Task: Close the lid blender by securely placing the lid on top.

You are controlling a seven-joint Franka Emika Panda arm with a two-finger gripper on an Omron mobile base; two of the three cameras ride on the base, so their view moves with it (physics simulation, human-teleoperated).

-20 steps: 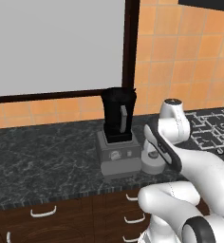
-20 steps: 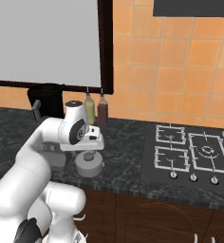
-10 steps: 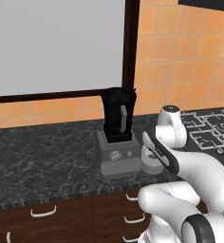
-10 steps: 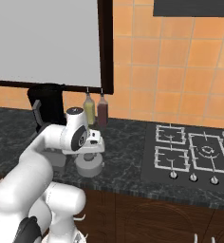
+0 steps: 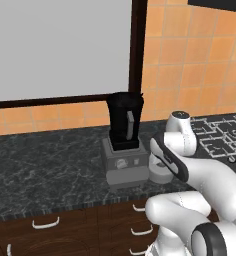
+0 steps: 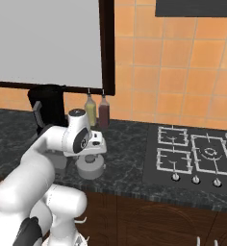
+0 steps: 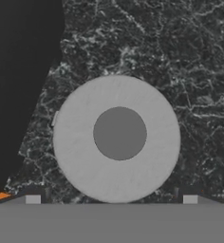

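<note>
Lid lies flat on the desk beside the blender, open hand poised straight above it.

The small round light-grey lid with its darker grey centre knob [image 7: 119, 137] rests knob-up on the dark speckled stone desk [image 5: 45, 165], just beside the boxy grey base of the tall black blender jar with a grey side handle [image 5: 124, 125]; the jar's top is uncovered, so the lid is yet to be lifted. Lying flat with the knob upward, it offers itself to a grasp from above. The hand [image 7: 111, 200] is spread wide and empty, its two fingertips [image 7: 33, 199] showing either side of the disc's near edge. The white arm folds forward from its base, wrist bent downward over the lid [image 6: 90, 166].
</note>
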